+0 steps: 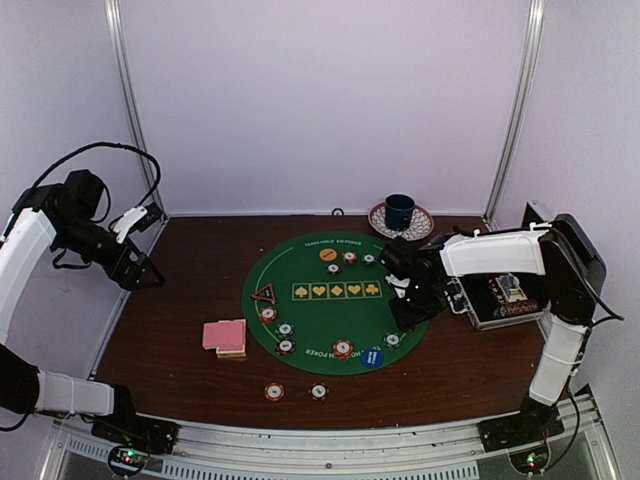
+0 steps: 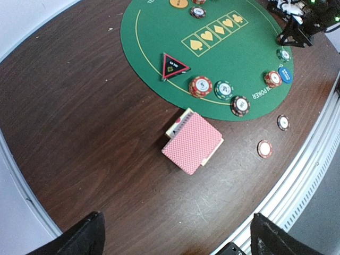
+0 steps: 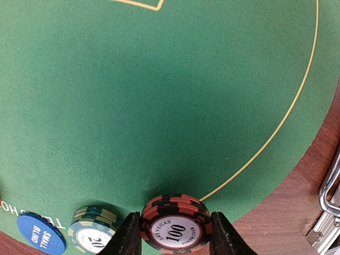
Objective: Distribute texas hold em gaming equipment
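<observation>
My right gripper [image 3: 176, 236] is shut on a short stack of orange-red and black chips [image 3: 176, 220] marked 100, low at the right rim of the round green mat [image 3: 159, 79]. A green chip stack [image 3: 95, 234] and the blue button disc [image 3: 41, 232] lie just left of it. In the top view this gripper [image 1: 412, 305] is over the mat's right side. The pink-backed card deck [image 2: 192, 142] lies on the wood left of the mat, near the black red-edged triangle marker [image 2: 173, 66]. My left gripper [image 2: 178, 239] is open, raised high over the table's left side [image 1: 140, 265].
Several chips lie around the mat's rim [image 1: 343, 349]; two more [image 1: 274, 392] [image 1: 319, 391] lie on the wood in front. An orange disc [image 1: 328, 255] is at the mat's far side. A blue mug on a saucer [image 1: 400, 211] stands behind; an open case [image 1: 505, 297] sits right.
</observation>
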